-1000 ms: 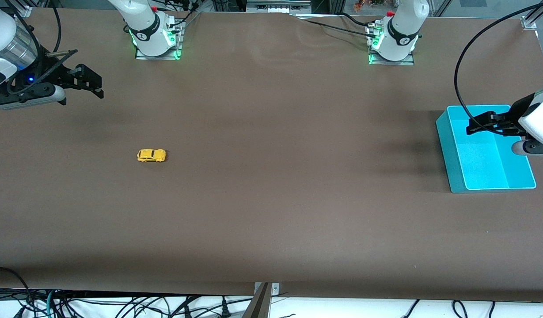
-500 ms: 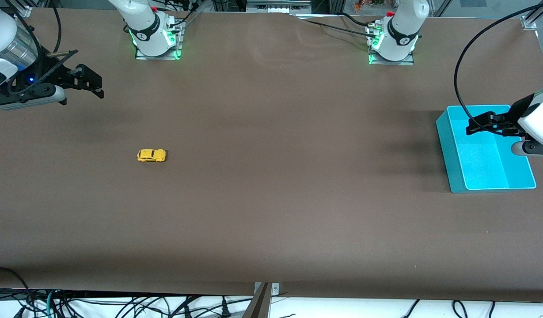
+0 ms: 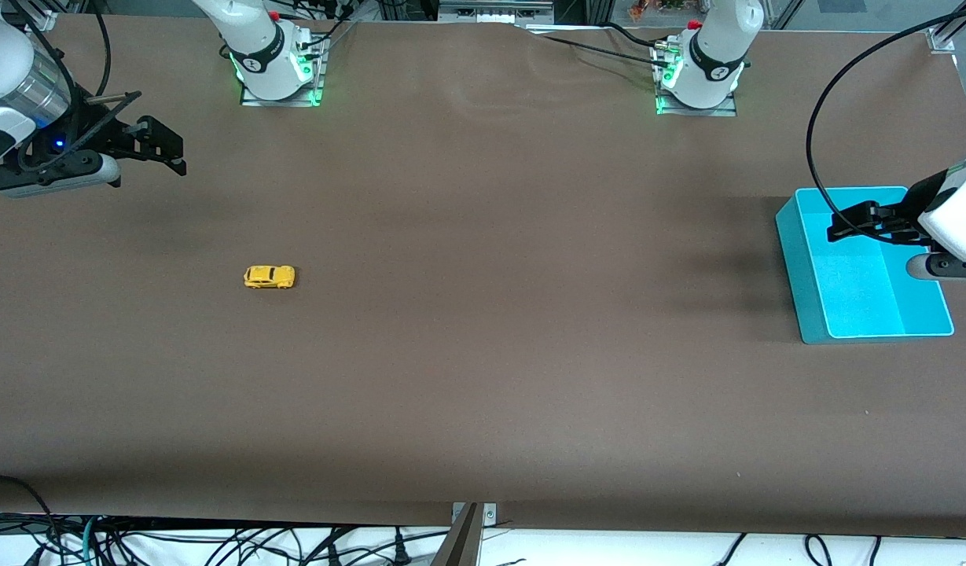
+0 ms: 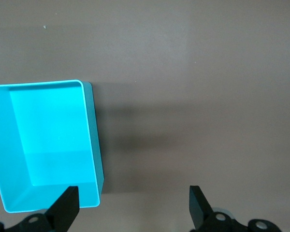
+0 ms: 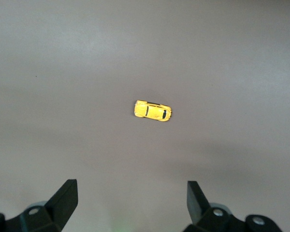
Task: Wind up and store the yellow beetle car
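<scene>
The yellow beetle car [image 3: 269, 277] stands on its wheels on the brown table, toward the right arm's end; it also shows in the right wrist view [image 5: 152, 111]. My right gripper [image 3: 164, 151] is open and empty, up in the air over the table at the right arm's end, well apart from the car. In its wrist view the right gripper [image 5: 132, 203] shows both fingers wide apart. My left gripper [image 3: 840, 226] is open and empty, over the turquoise bin [image 3: 806, 267]. The left wrist view shows the left gripper [image 4: 134, 205] over the bin's corner [image 4: 94, 145].
The turquoise bin is empty and sits at the left arm's end of the table. The two arm bases [image 3: 277, 67] [image 3: 696, 79] stand along the table's edge farthest from the front camera. Cables hang off the table's near edge [image 3: 483, 523].
Both grippers have shifted very slightly. The car and the bin have not moved.
</scene>
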Controlling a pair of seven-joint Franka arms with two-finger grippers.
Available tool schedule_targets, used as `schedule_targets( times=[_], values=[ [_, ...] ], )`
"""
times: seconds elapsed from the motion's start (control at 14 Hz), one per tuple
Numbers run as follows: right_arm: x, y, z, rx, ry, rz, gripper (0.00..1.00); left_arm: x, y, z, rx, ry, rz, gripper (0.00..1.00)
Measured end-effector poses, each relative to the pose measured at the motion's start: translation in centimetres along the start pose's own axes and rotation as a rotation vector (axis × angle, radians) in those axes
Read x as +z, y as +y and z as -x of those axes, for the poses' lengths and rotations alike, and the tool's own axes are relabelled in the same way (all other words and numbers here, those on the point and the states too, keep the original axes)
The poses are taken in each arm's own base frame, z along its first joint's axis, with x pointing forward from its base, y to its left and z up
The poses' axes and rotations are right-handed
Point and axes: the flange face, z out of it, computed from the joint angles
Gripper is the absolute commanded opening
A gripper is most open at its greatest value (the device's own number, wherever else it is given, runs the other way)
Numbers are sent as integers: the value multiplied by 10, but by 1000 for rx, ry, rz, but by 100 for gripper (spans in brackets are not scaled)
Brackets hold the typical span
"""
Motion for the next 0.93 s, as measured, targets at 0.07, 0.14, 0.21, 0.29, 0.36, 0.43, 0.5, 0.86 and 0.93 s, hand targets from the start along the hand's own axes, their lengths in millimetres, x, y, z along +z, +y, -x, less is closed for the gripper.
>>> schedule_targets(
  times=[0.07,0.14,0.21,0.29,0.36,0.43,0.5,0.86,0.93],
  values=[
    [0,0,0,0,-1,0,100,0,0,0,0,0,0,100],
    [0,0,0,0,-1,0,100,0,0,0,0,0,0,100],
    [0,0,0,0,-1,0,100,0,0,0,0,0,0,100],
    [0,0,0,0,-1,2,100,0,0,0,0,0,0,100],
    [0,1,0,0,-1,3,100,0,0,0,0,0,0,100],
    [0,1,0,1,-1,3,100,0,0,0,0,0,0,100],
    [1,1,0,1,-2,4,100,0,0,0,0,0,0,100],
    [3,1,1,1,-8,5,100,0,0,0,0,0,0,100],
    [7,1,1,1,-15,5,100,0,0,0,0,0,0,100]
  ],
)
